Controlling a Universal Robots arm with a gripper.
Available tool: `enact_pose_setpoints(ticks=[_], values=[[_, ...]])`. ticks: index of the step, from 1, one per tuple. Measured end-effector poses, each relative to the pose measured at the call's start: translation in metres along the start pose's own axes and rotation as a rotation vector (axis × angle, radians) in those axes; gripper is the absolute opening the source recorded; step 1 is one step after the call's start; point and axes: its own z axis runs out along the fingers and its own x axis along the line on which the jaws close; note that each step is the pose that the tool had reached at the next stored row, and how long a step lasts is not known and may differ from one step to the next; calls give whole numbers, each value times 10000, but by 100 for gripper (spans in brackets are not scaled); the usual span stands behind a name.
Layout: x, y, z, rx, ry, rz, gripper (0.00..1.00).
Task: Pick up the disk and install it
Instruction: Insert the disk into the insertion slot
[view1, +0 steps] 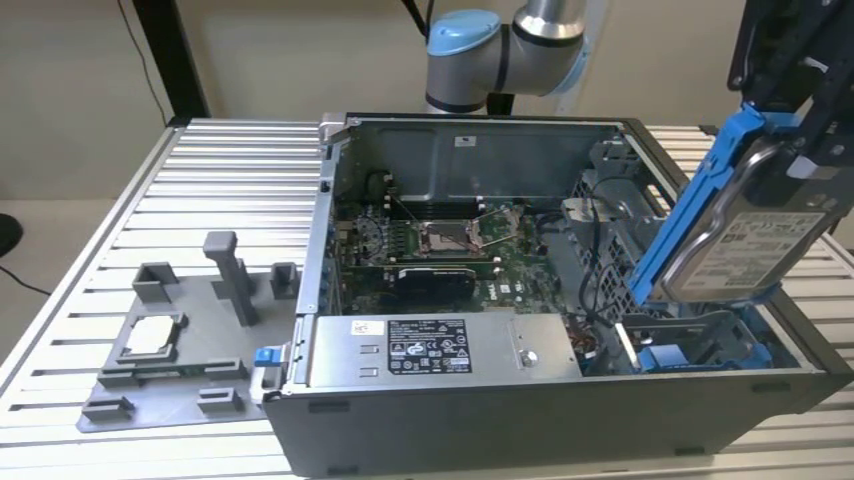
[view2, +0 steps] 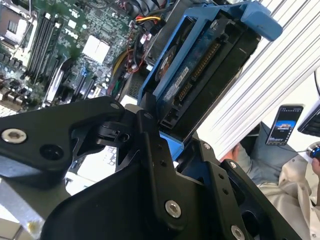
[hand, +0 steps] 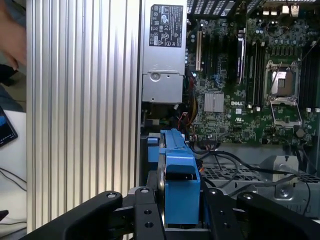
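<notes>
Black-fingered gripper (hand: 180, 205) on the grey-and-blue robot arm (view1: 514, 40) is closed on the flat rectangular silver-metal disk (hand: 179, 165), pinching it from both sides across its blue plastic carrier rails, apparently so the drive's connector end stays clear.

In the exterior view the disk (view1: 741, 240) hangs on edge and tilted, its white label facing the camera. Its lower end is just over the blue-fitted drive bay (view1: 694, 345) at the corner of the open grey metal computer case (view1: 561, 410), on the exterior view's right. The disk is lifted but not yet seated, and the slant looks matched to the bay's slot.

Beside the bay lie the long grey power-supply box with its black-and-white label (view1: 427, 345) and, further in, the green motherboard (view1: 441, 240).

The case lies on its side on a ribbed aluminium table (view1: 214, 180) (presumably to leave its inside open from above). A grey plastic fixture tray (view1: 174, 385) sits well apart, towards the exterior view's left.
</notes>
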Motion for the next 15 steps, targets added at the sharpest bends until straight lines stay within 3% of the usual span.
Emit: enact_pose_setpoints(ticks=[15], values=[[4, -9, 79, 26, 1, -12, 0]])
